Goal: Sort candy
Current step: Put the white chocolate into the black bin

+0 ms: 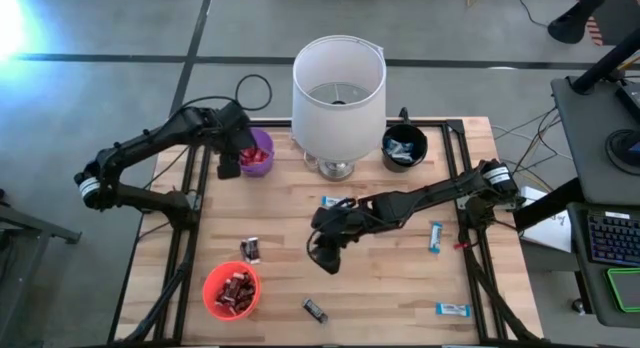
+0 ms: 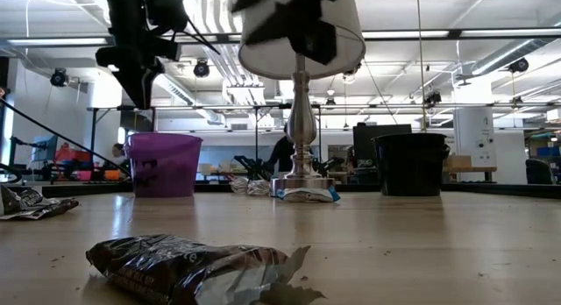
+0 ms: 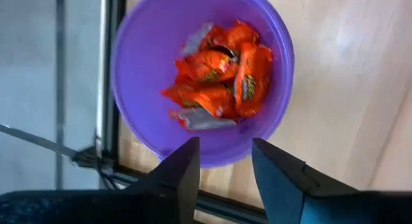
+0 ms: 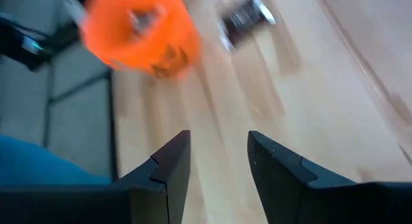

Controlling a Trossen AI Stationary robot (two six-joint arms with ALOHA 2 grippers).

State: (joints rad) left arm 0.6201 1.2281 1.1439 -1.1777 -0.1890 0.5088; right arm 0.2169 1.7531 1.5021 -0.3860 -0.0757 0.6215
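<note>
No words or numbers can be read anywhere; the candy wrappers [image 3: 219, 82] in the middle of the left wrist view show dark marks, but they are too blurry to read

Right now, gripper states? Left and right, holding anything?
Left gripper: open, empty, above the purple cup of red candy.
Right gripper: open, empty, over bare table.

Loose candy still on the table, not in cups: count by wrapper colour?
Blue candy: 3
Dark candy: 3
Red: 0
Total: 6 loose in the high view
</note>
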